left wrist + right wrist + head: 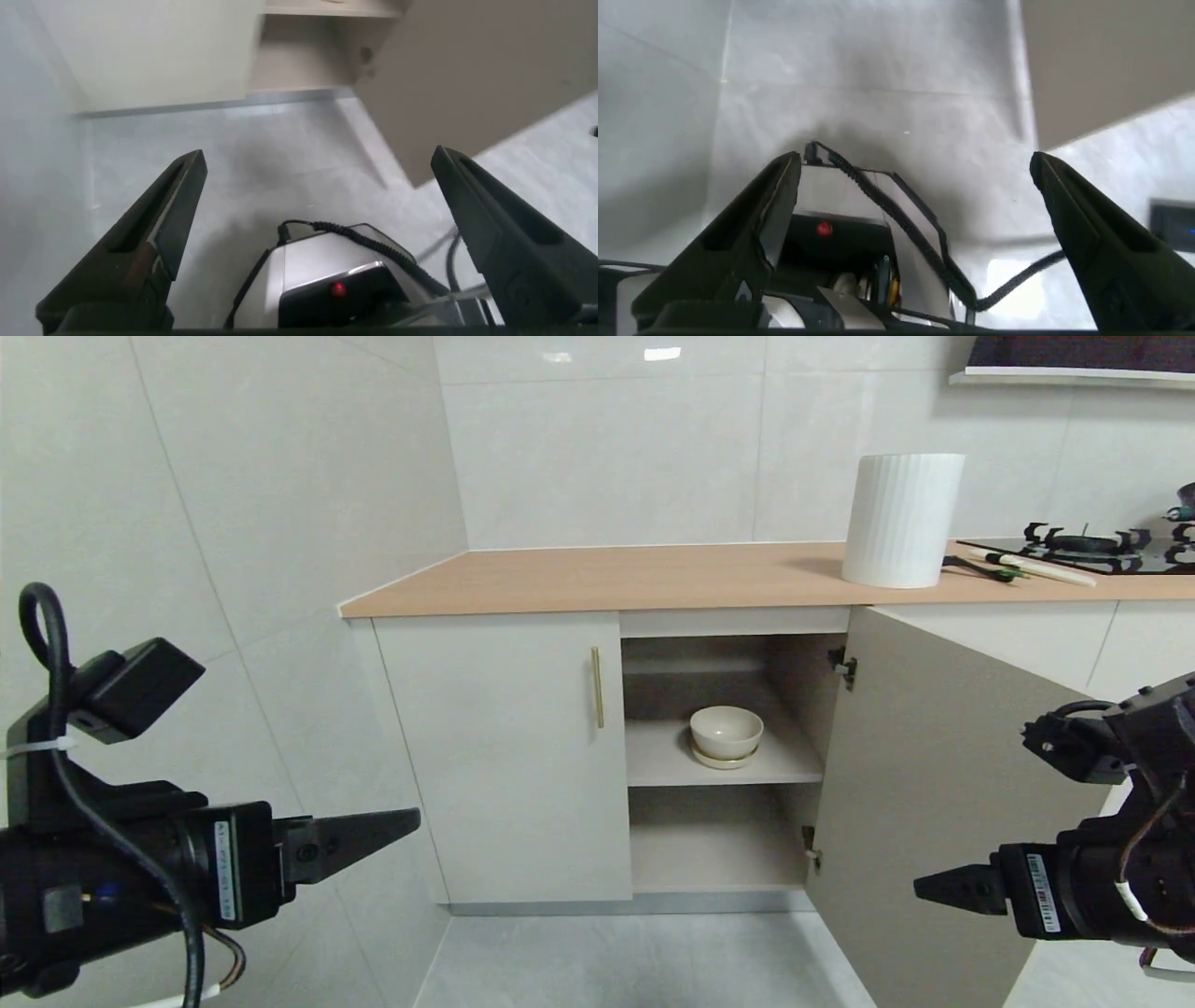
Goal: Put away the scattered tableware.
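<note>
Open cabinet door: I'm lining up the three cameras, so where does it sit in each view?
Head view: the open cabinet door stands right of the shelf holding the bowl.
Left wrist view: the door is the beige panel beyond the left gripper, beside the lower compartment.
Right wrist view: the door is the beige panel beyond the right gripper.
Shared landmark: the grey floor under the door's edge.

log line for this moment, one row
left tool open, empty | right tool open, empty | bowl on plate on upper shelf | cabinet door open
</note>
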Tool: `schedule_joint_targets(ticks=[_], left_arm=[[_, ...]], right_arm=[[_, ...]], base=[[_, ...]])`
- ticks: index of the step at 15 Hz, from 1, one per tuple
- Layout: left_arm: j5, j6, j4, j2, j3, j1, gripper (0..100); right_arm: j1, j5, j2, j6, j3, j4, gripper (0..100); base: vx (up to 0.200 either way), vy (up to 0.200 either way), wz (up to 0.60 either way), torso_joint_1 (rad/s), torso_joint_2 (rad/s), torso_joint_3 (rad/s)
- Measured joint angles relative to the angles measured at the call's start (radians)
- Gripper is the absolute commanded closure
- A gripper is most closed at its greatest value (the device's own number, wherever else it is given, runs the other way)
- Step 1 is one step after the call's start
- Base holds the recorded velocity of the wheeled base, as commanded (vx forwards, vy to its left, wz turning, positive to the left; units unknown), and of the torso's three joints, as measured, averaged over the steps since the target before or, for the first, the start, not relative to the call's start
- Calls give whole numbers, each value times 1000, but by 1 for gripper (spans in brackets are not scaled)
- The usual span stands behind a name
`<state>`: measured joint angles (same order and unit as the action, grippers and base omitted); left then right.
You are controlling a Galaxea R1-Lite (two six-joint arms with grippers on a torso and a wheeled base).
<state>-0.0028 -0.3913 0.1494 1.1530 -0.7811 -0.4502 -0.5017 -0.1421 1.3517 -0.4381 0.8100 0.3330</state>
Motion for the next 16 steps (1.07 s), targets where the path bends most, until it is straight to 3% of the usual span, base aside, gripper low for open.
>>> schedule_joint_targets(ticks=[5,10,16], left_arm=[[0,0,0,1,0,1,0],[-1,0,-1,2,2,1,0],[0,0,-2,1,2,3,0]], right_arm=[[48,-14,15,9,10,33,0],[128,-78,37,53,18,64,0],[361,-146,99,116,56,54,0]], base=[[0,-200,0,1,2,1],[0,0,0,0,0,0],[0,0,0,0,0,0]])
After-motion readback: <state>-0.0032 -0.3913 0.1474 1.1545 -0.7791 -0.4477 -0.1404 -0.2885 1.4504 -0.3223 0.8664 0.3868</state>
